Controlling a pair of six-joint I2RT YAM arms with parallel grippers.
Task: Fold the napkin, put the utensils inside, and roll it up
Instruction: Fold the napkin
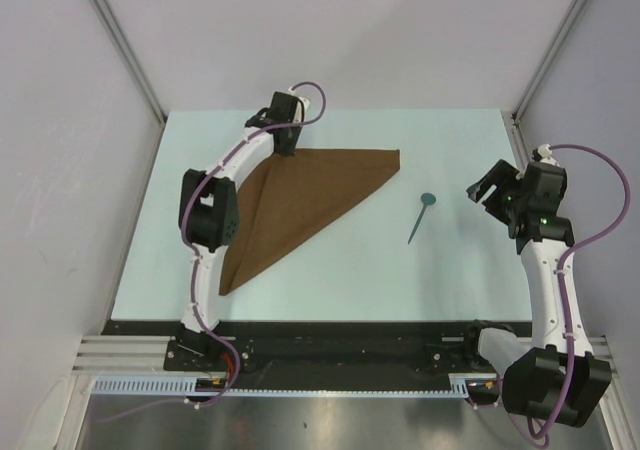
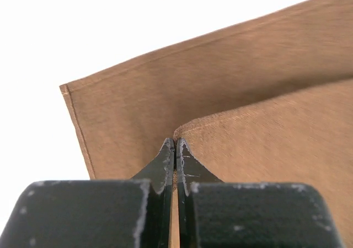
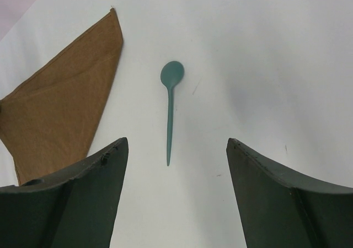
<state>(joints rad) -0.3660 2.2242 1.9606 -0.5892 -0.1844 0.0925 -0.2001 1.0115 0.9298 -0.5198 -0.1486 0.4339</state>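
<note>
My left pincer (image 2: 175, 151) pinches one corner of the thin dark-brown cloth napkin (image 2: 248, 82); right pincer (image 3: 176, 143), well apart, gapes wide, empty.

The top camera looks down from high at the near edge over the whole surface (image 1: 350, 280). The 2 wrist cameras sit lower (left closest); all 3 views share the napkin (image 1: 310, 200).

- Setting: a robotics laboratory test cell.
- Worktop (image 1: 330, 270): pale and plain, closed in along its left, far and right edges by blank grey panels (image 1: 330, 30) set in aluminium posts (image 1: 120, 45).
- Near edge: a black mounting rail (image 1: 340, 345) carries the left arm (image 1: 215, 210) and the right arm (image 1: 545, 260), bolted side by side.
- Purple cables (image 1: 600, 210) run exposed along both arms.
</note>
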